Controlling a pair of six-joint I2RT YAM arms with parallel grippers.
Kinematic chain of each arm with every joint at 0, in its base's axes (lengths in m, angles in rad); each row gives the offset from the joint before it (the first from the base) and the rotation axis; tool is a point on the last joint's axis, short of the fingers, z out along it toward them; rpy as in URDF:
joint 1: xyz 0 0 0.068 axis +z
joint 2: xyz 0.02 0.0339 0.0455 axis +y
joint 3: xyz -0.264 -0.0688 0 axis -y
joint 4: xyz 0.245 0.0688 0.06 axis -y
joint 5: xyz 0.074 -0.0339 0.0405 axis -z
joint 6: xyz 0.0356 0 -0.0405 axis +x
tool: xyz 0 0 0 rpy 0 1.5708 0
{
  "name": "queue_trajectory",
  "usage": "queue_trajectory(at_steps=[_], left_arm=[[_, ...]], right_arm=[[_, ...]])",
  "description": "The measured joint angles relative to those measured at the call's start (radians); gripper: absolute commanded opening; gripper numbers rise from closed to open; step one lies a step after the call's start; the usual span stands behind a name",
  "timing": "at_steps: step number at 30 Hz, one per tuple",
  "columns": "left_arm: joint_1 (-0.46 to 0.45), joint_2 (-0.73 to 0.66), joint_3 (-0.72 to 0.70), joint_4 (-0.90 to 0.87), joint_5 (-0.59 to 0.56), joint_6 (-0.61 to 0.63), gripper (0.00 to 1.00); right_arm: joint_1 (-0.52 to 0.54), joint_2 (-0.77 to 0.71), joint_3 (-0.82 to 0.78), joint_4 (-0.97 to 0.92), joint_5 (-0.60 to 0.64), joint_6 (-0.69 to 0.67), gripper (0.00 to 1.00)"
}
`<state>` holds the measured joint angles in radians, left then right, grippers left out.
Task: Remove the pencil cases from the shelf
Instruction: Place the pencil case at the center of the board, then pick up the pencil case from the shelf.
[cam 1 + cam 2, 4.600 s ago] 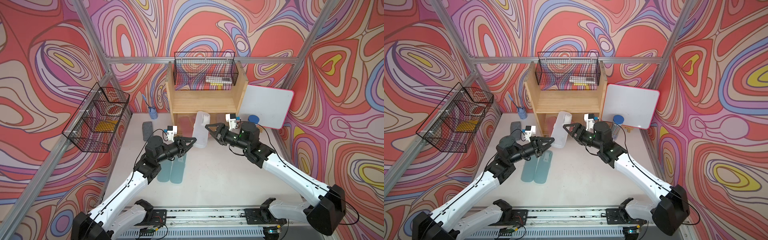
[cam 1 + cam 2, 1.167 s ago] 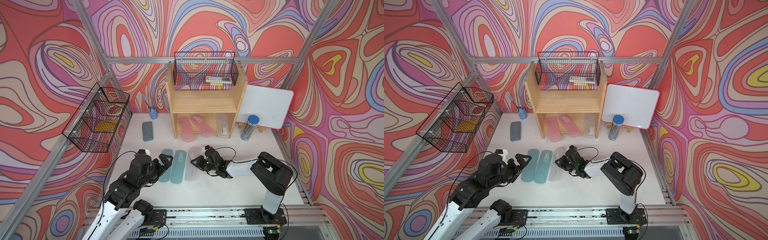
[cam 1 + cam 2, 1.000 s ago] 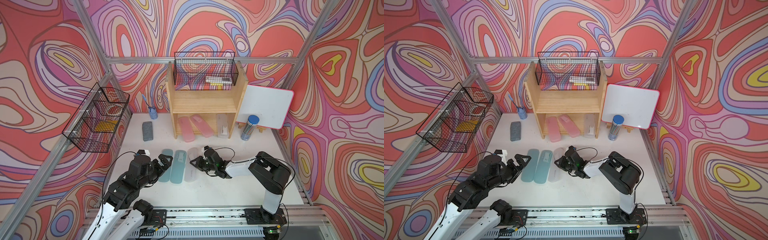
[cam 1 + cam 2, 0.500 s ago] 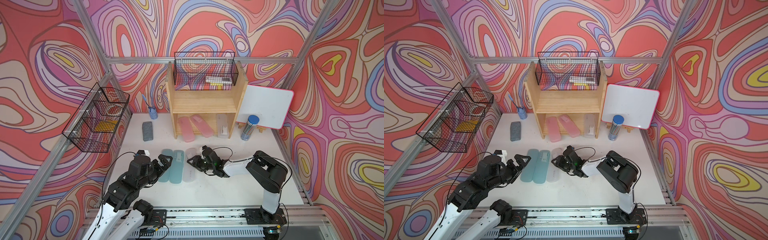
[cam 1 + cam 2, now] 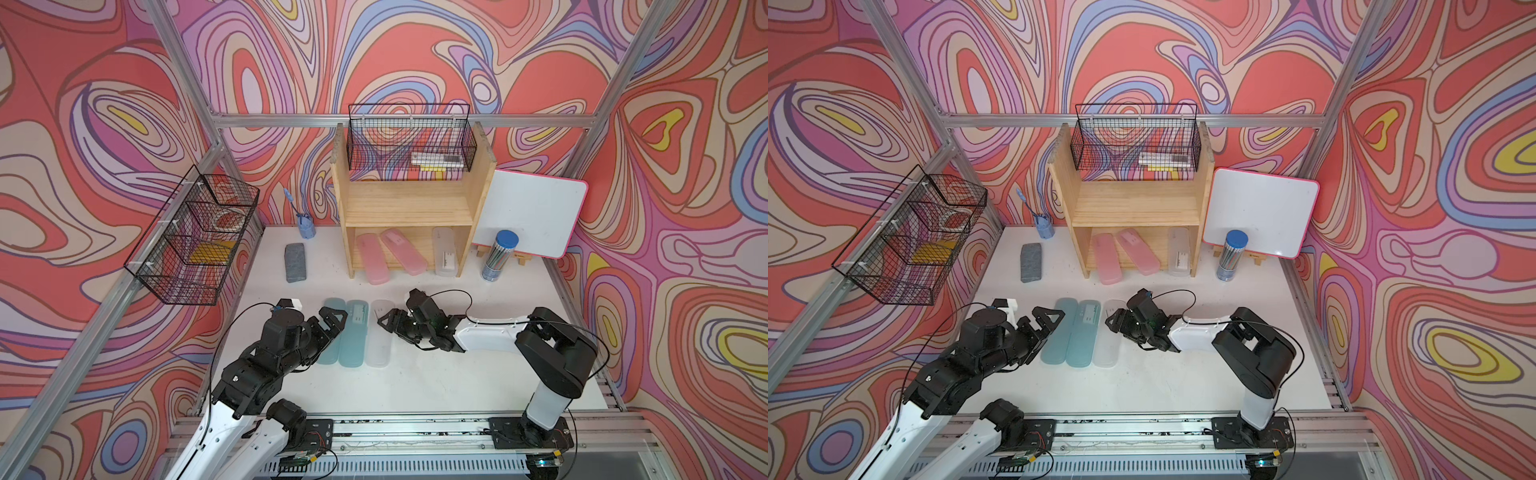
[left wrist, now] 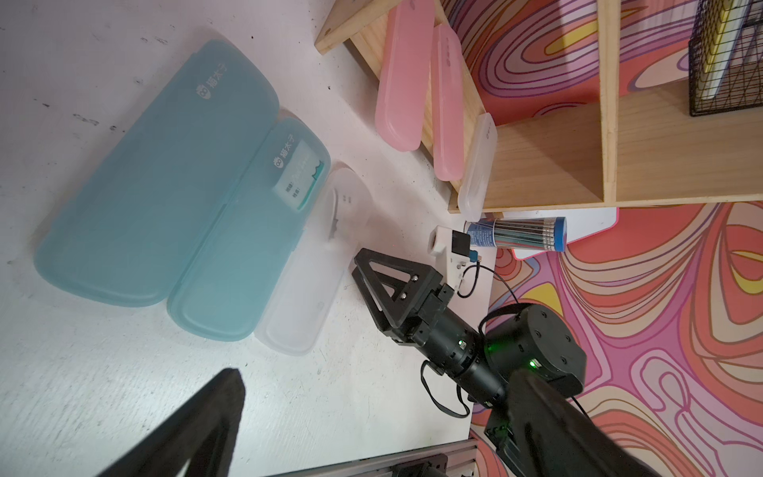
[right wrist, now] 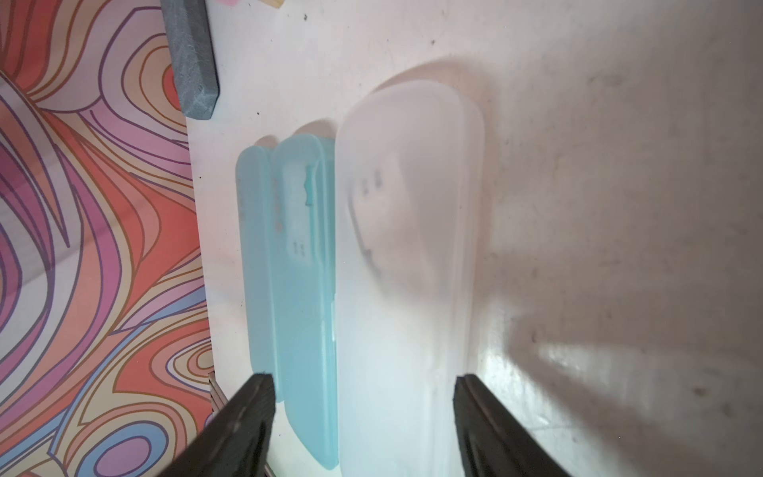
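The wooden shelf [image 5: 409, 208] stands at the back; on its lower tier lie two pink pencil cases [image 5: 372, 257] [image 5: 404, 251] and a frosted clear one [image 5: 445, 257]. Two teal cases [image 5: 332, 332] [image 5: 354, 332] and a clear case [image 5: 380, 338] lie side by side on the white table. My right gripper [image 5: 384, 324] is open at the clear case's right side. In the right wrist view its jaws [image 7: 363, 382] stand wider than the clear case [image 7: 404, 268] and touch nothing. My left gripper [image 5: 332, 318] hovers open over the left teal case, holding nothing.
A grey eraser block [image 5: 295, 262] and a blue cup [image 5: 306, 228] sit left of the shelf. A pencil cylinder [image 5: 498, 255] and a whiteboard [image 5: 532, 216] stand to its right. Wire baskets hang above the shelf [image 5: 409, 141] and on the left wall [image 5: 195, 245].
My right gripper has opened and let go of the clear case, which now lies beside the teal cases. The left arm has moved slightly over the last second.
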<state>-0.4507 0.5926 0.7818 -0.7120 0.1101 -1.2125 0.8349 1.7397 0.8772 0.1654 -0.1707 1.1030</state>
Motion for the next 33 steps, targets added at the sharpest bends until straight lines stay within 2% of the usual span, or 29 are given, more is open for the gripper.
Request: queue_trajectory(at_steps=[5, 9, 10, 20, 27, 33], left_arm=[[0.0, 0.086, -0.033, 0.113, 0.041, 0.0, 0.99], [0.0, 0.19, -0.054, 0.238, 0.077, 0.01, 0.99], [0.0, 0.216, -0.059, 0.269, 0.083, 0.013, 0.99], [0.044, 0.489, -0.067, 0.564, 0.163, 0.078, 0.99], [0.138, 0.677, -0.067, 0.756, 0.255, 0.14, 0.92], [0.178, 0.861, -0.037, 0.878, 0.335, 0.195, 0.87]], right_arm=[[0.0, -0.091, 0.023, -0.128, 0.04, -0.07, 0.83], [0.0, -0.181, 0.031, -0.237, 0.09, -0.143, 0.97], [0.0, -0.204, 0.032, -0.266, 0.105, -0.161, 0.98], [0.0, -0.41, 0.04, -0.446, 0.241, -0.262, 0.98], [0.0, -0.494, 0.039, -0.484, 0.293, -0.307, 0.98], [0.0, -0.527, 0.039, -0.509, 0.326, -0.344, 0.97]])
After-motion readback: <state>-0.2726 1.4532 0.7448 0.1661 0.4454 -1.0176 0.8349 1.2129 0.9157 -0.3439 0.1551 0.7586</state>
